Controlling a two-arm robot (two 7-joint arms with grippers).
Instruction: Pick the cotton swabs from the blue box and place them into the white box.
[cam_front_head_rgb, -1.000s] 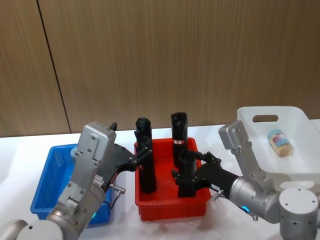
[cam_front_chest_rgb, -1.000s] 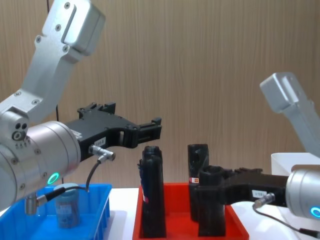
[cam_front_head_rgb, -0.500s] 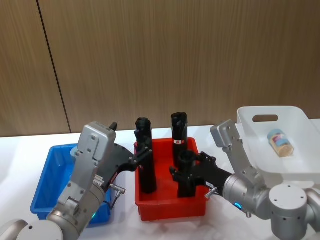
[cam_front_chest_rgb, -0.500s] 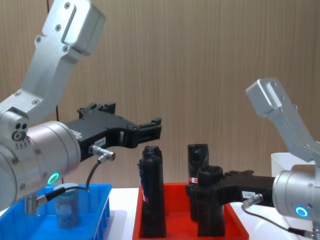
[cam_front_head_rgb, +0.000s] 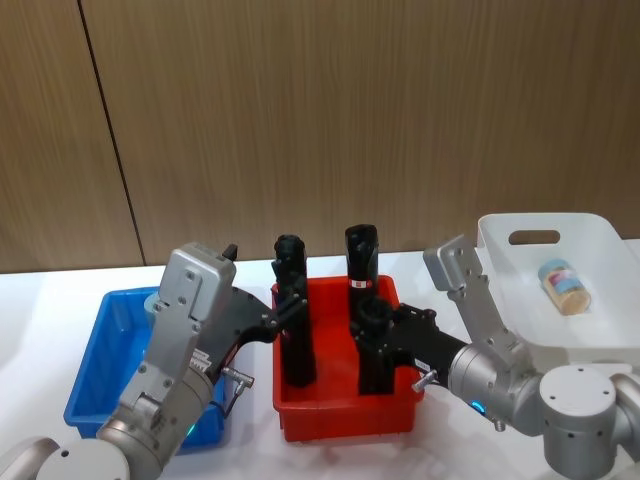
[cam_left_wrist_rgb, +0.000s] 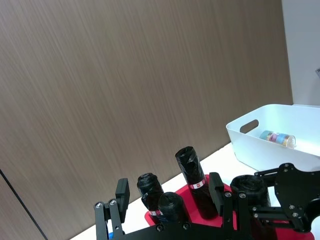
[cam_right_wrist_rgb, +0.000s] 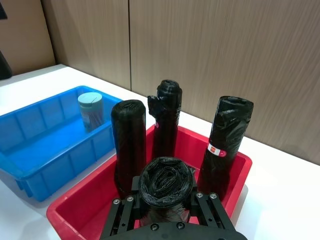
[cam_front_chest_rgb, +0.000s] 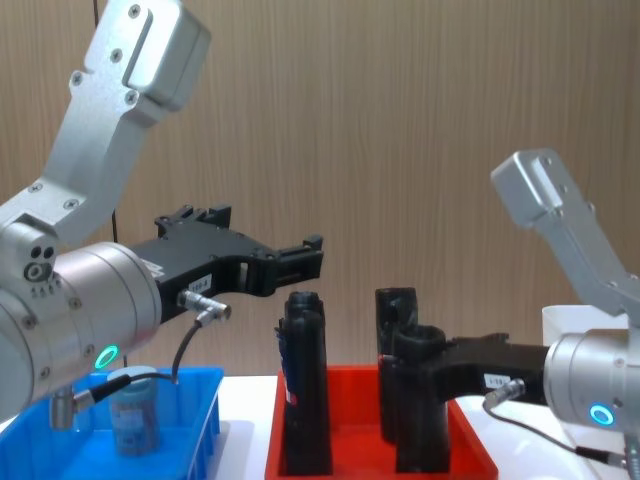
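One jar of cotton swabs (cam_right_wrist_rgb: 90, 110) stands in the blue box (cam_right_wrist_rgb: 35, 150) at the left, also seen low in the chest view (cam_front_chest_rgb: 133, 411). Another jar of cotton swabs (cam_front_head_rgb: 562, 283) lies in the white box (cam_front_head_rgb: 540, 222) at the right. My left gripper (cam_front_head_rgb: 283, 308) hangs open in the air between the blue box (cam_front_head_rgb: 95, 370) and the red tray, well above the jar. My right gripper (cam_right_wrist_rgb: 165, 192) is closing on a black roll (cam_right_wrist_rgb: 165, 180) standing in the red tray (cam_right_wrist_rgb: 75, 210).
Several tall black rolls (cam_front_head_rgb: 290, 320) stand in the red tray (cam_front_head_rgb: 340, 425) between the two boxes. A wooden wall (cam_front_head_rgb: 350, 110) rises behind the white table (cam_front_head_rgb: 40, 300). My left forearm (cam_front_head_rgb: 180, 330) covers the blue box's right side.
My right arm has swung a little toward the middle, its gripper staying on the black roll. The left arm has not moved.
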